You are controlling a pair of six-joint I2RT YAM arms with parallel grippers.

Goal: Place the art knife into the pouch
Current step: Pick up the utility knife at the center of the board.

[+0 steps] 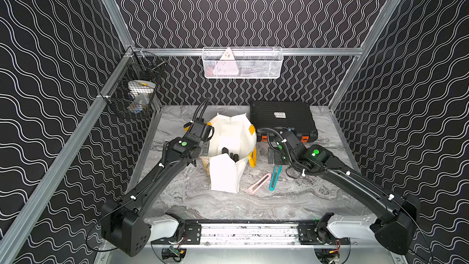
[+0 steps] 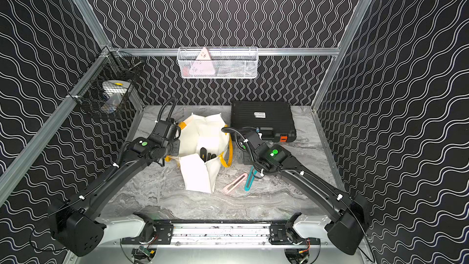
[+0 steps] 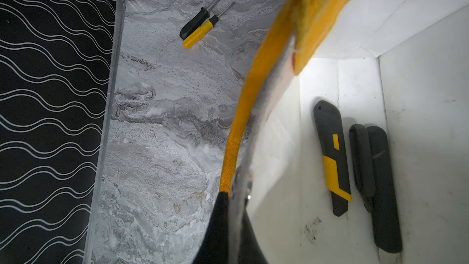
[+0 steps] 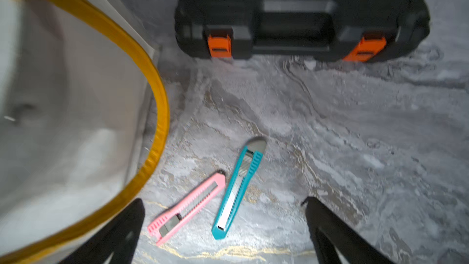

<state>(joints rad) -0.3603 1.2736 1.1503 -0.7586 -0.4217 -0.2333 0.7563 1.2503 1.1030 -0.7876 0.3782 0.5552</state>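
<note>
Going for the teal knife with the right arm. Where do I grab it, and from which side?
Take the teal knife from straight above, with the right tool closing across its narrow width on the half nearer the black case. It lies flat on the table, and the pink knife nearly touches its middle, so that half looks clearer.

Bench lot, by colour and pattern

White pouch (image 1: 224, 173) with yellow handles (image 4: 163, 113); pink art knife (image 4: 187, 208); teal art knife (image 4: 237, 191) with grey tip; dark grey art knife (image 3: 332, 158) with yellow slider and band; plain dark grey art knife (image 3: 384, 199); black case (image 4: 299, 11) with orange latches (image 4: 219, 45); black-handled screwdriver (image 3: 194, 22); yellow-handled screwdriver (image 3: 199, 35) with black collar; bench (image 1: 228, 204) in grey-white marble veining; walls (image 1: 253, 8) black with white wavy lines; white mesh basket (image 1: 253, 69); black wire basket (image 1: 114, 97).
</note>
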